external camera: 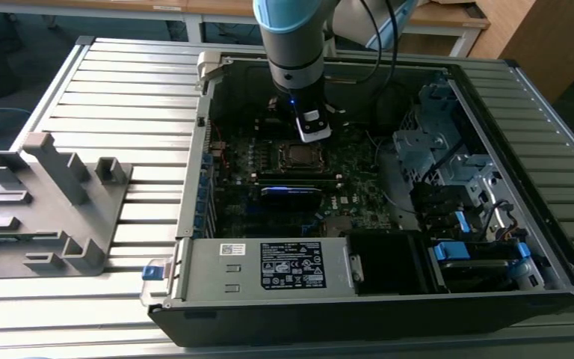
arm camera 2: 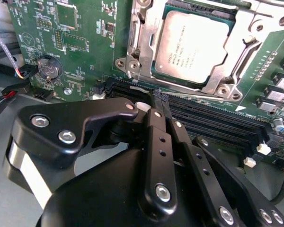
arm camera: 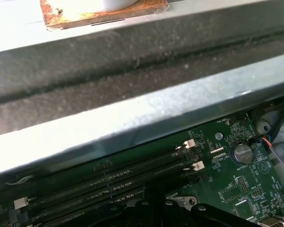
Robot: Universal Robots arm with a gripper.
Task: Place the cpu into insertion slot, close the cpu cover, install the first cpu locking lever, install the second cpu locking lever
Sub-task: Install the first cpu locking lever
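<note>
The cpu [arm camera 2: 191, 45], a pale silver square chip, lies flat in the insertion slot [external camera: 297, 155] on the green motherboard. The cpu cover [arm camera 2: 236, 56], a silver metal frame, lies down around the chip's edges. A thin metal locking lever [arm camera 2: 134, 45] runs along one side of the socket. My gripper [arm camera 2: 159, 96] has its black fingers shut together, with nothing visible between them. Its tips hover just beside the socket's edge, over the memory slots. In the exterior view the gripper [external camera: 312, 133] hangs inside the open computer case, just behind the socket.
Long black memory slots [arm camera 2: 213, 118] run beside the socket. A coin battery [arm camera 2: 48, 67] sits on the board. The case wall [arm camera: 132, 109] is close behind the arm. Drive cages [external camera: 447, 149] stand at the exterior view's right, and a grey fixture [external camera: 48, 202] stands outside the case at its left.
</note>
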